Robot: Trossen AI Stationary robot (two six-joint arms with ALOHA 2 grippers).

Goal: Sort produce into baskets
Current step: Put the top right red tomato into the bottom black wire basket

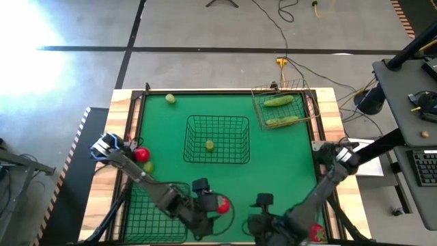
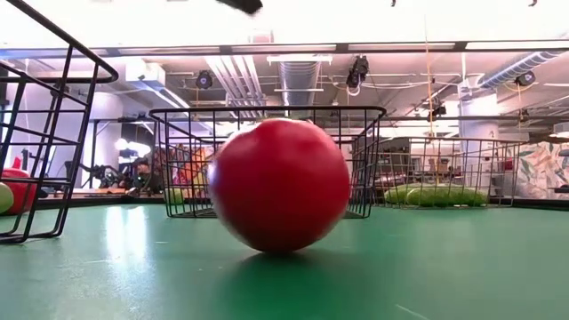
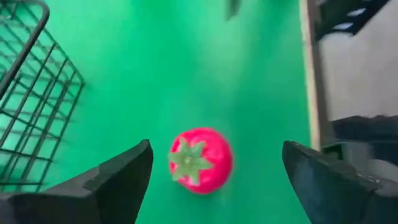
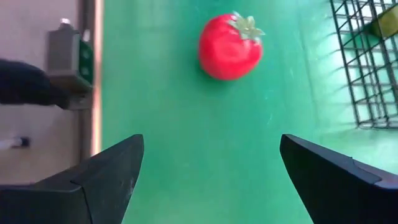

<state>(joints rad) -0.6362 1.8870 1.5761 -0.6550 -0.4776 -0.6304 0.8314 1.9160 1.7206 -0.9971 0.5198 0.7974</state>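
Note:
A red tomato (image 1: 222, 204) sits on the green table near its front edge; it also shows in the low view (image 2: 278, 182). My left gripper (image 3: 216, 147) hovers open above it, one finger on either side, touching nothing. My right gripper (image 4: 211, 140) is open and empty just to the tomato's right, pointing at it (image 4: 230, 46). A dark basket (image 1: 217, 140) at the centre holds one yellow-green fruit (image 1: 209, 145). A tan basket (image 1: 283, 109) at the far right holds two cucumbers (image 1: 278, 101). Another dark basket (image 1: 153, 212) stands at the near left.
A second tomato (image 1: 141, 154) and a yellow-green fruit (image 1: 148, 166) lie by my left arm at the table's left side. Another yellow-green fruit (image 1: 170, 98) lies at the far left. A third tomato (image 1: 316, 232) is at the near right corner.

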